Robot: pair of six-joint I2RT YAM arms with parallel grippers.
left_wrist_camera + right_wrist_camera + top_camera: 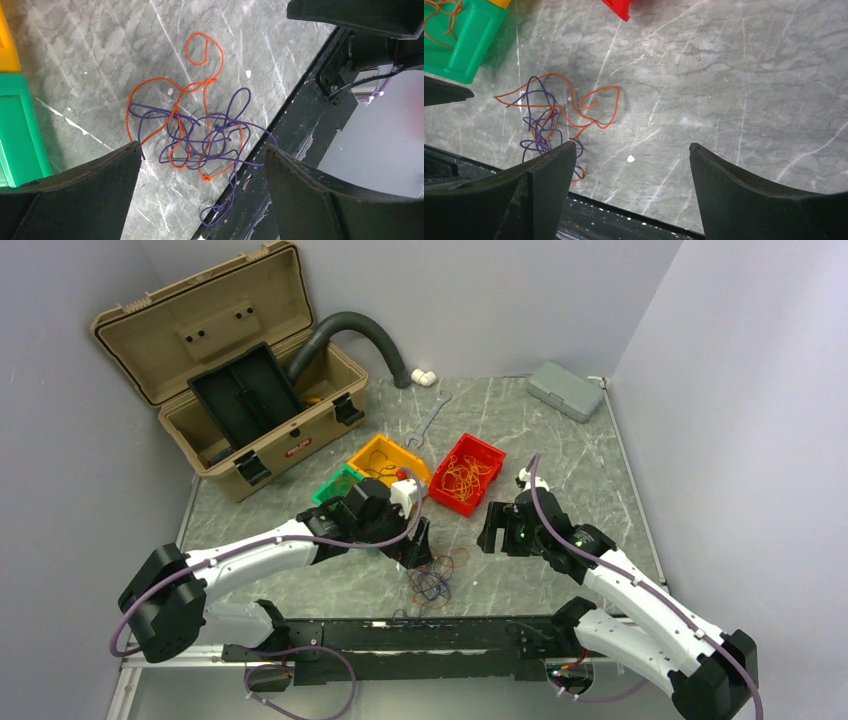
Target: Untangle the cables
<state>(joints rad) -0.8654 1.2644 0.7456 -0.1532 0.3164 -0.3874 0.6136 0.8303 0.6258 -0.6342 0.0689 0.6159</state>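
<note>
The cables [432, 580] lie as a small tangle of thin orange and purple wires on the marble table near its front edge. In the left wrist view the cables [200, 135] sit just beyond my left gripper [202, 146], which is open above them, and one purple loop trails onto the black rail. My left gripper [415, 543] hovers just behind the tangle. My right gripper [496, 530] is open to the right of it with nothing held. In the right wrist view the cables [549, 115] lie left of my right gripper [632, 146], partly hidden behind its left finger.
A red bin [465, 475] holds more thin orange and yellow wires, with a yellow bin [385, 458] and a green bin [338, 485] to its left. An open tan toolbox [230, 370], ribbed hose [360, 332], wrench [428, 420] and grey box [565, 390] stand behind.
</note>
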